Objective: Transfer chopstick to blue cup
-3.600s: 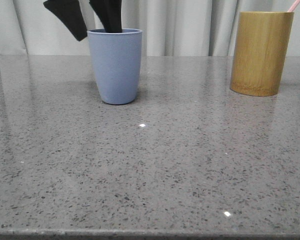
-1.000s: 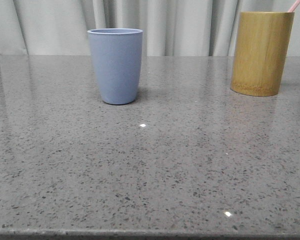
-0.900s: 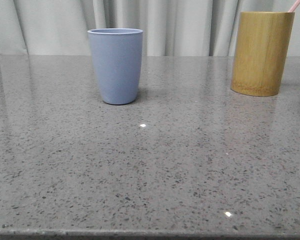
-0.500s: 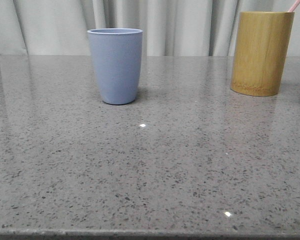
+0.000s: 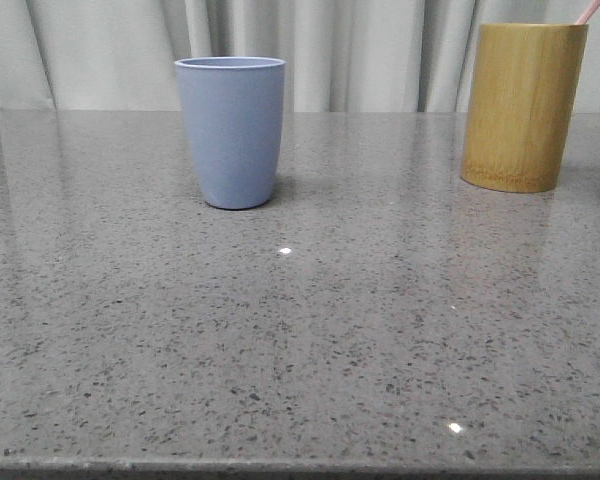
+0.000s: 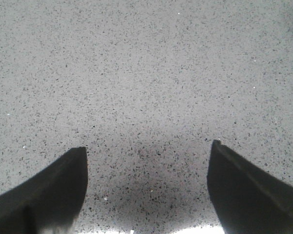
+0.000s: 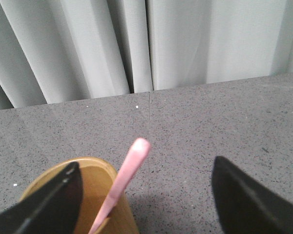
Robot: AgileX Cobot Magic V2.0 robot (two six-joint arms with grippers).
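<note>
Pink chopstick (image 7: 121,184) leans steeply in the bamboo holder (image 5: 521,105) at far right, between the spread fingers of the right gripper (image 7: 145,199), probably the nearer arm; blue cup (image 5: 231,130) stands far left; left gripper (image 6: 146,187) gapes empty.

Matte smooth blue cup (image 5: 231,130), grainy bamboo holder (image 5: 522,105), glossy speckled stone table (image 5: 300,340).
</note>
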